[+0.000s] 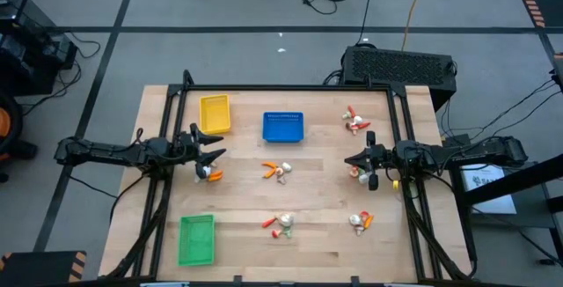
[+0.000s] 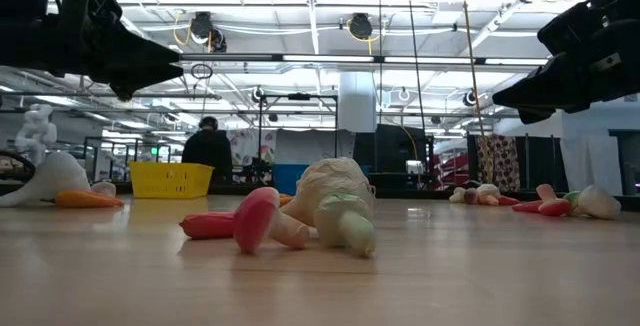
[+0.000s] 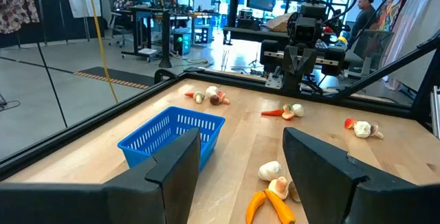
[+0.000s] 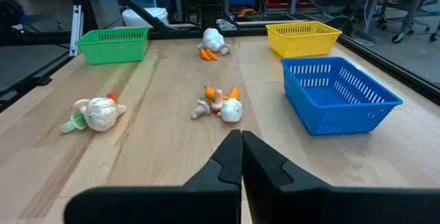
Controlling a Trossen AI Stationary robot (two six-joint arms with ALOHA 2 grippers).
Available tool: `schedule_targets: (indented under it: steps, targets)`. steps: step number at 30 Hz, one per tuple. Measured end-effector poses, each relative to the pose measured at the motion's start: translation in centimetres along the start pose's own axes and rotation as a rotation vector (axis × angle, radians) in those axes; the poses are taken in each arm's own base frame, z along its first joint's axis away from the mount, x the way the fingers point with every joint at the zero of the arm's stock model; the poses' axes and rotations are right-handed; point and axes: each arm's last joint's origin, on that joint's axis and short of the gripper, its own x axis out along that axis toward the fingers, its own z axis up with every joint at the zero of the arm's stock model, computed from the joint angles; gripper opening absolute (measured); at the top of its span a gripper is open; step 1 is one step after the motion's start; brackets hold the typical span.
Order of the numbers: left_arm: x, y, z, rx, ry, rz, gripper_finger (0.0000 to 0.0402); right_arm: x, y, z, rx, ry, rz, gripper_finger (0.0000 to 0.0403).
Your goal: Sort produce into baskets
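Three baskets stand on the wooden table: yellow (image 1: 214, 114) at the far left, blue (image 1: 283, 127) beside it, green (image 1: 197, 239) at the near left. The produce lies in small clusters of orange, red-and-white and whitish pieces: mid-table (image 1: 277, 171), near the front (image 1: 280, 224), front right (image 1: 362, 221) and far right (image 1: 357, 121). My left gripper (image 1: 214, 146) hovers open above the table's left side, over a small cluster (image 1: 209, 173). My right gripper (image 1: 349, 159) hovers shut at the right side, next to another cluster (image 1: 361, 172). Both point level toward the table's middle.
A dark frame rail (image 1: 290, 87) runs round the table's edges. In the left wrist view the blue basket (image 3: 172, 138) and a cluster (image 3: 275, 183) lie just ahead of the open fingers. A person (image 2: 208, 146) is in the room beyond the table.
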Motion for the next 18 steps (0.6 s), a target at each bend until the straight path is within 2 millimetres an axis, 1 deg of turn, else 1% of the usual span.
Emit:
schedule_targets:
  steps: [3, 7, 14, 15, 17, 18]
  targets:
    - [0.0, 0.0, 0.0, -0.004, -0.004, 0.008, 0.0215, 0.0, 0.0, 0.0, -0.010, -0.001, 0.000, 0.0000]
    - [0.0, 0.3, 0.3, -0.006, -0.032, 0.093, 0.0215, 0.0, 0.0, 0.1, -0.026, -0.012, 0.000, 0.0000]
    - [0.0, 0.3, 0.1, 0.133, -0.005, 0.117, 0.0215, -0.1, 0.1, 1.3, -0.038, -0.134, 0.005, 0.0000]
    - [0.0, 0.3, 0.0, 0.124, -0.005, 0.117, 0.0215, -0.1, 0.1, 1.4, -0.059, -0.149, 0.004, 0.0000]
    - [0.0, 0.3, 0.1, 0.021, -0.012, 0.105, 0.0215, -0.2, 0.1, 1.7, -0.095, -0.181, 0.002, 0.0000]
    - [0.0, 0.3, 0.2, 0.014, -0.029, 0.107, 0.0215, -0.2, 0.1, 1.9, -0.115, -0.199, -0.001, 0.0000]
